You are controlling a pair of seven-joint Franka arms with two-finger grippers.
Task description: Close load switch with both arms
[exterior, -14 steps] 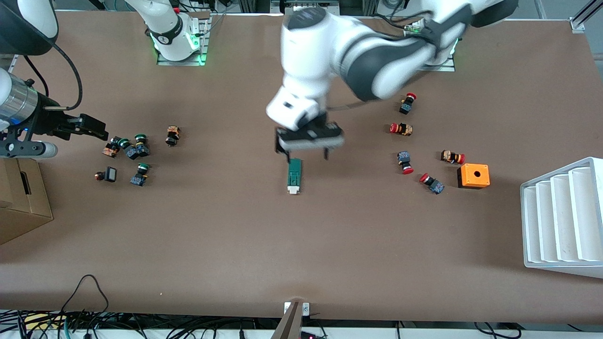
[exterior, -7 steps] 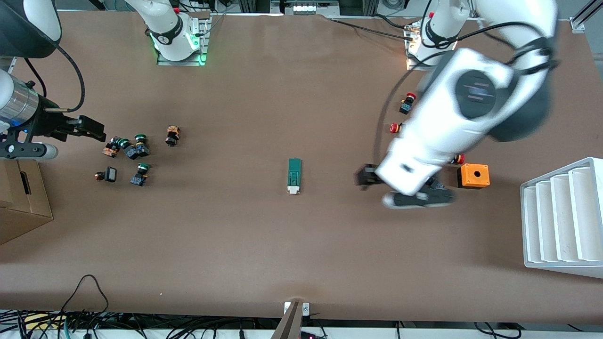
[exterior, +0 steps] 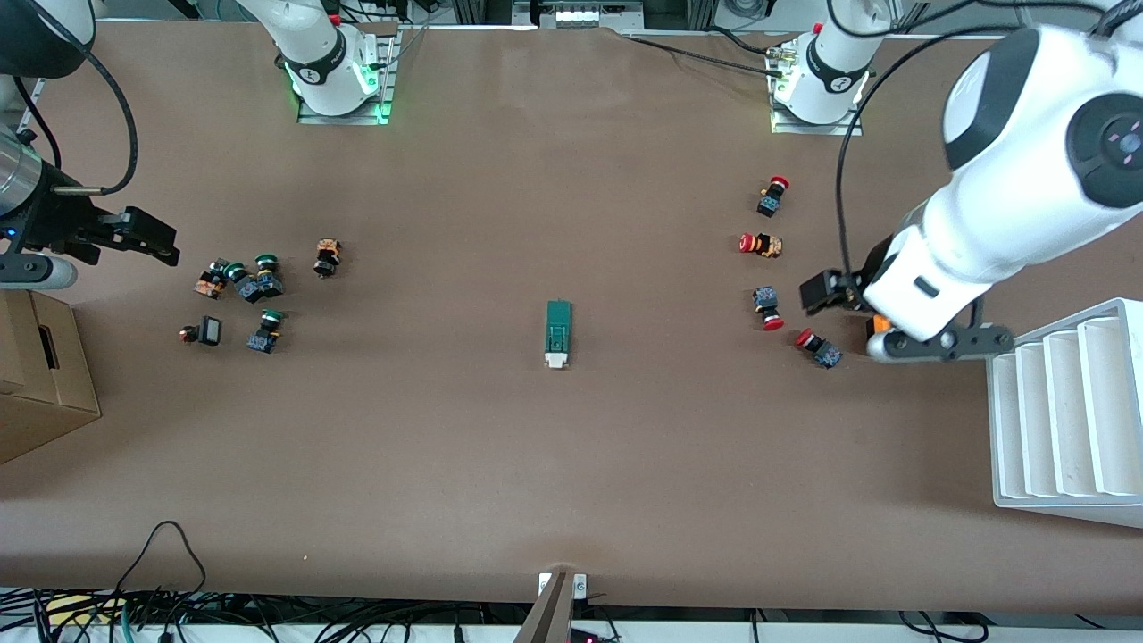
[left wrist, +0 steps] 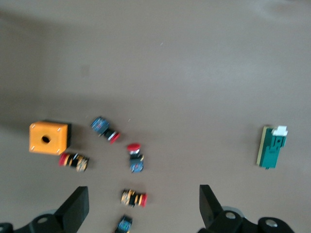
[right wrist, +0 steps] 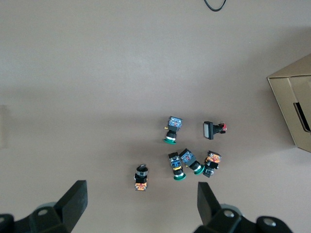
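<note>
Front view: brown tabletop (exterior: 571, 464), robot bases along one long edge. Load switch (exterior: 558, 333) flat at mid-table, white lever end toward the camera-side edge, nothing touching it. Red-capped buttons (exterior: 768, 307) scattered toward the left arm's end; white rack (exterior: 1067, 413) at that short edge. Green-capped buttons (exterior: 259, 284) clustered toward the right arm's end, cardboard box (exterior: 40, 375) at that corner. Left gripper (exterior: 938, 344) raised over the orange box, mostly hiding it. Right gripper (exterior: 147, 237) up by the right arm's edge.

Left wrist view: fingers (left wrist: 77, 206) spread wide, empty; orange box (left wrist: 47, 138), red buttons, switch below.

Right wrist view: fingers (right wrist: 73, 196) apart, empty, above the green buttons.
</note>
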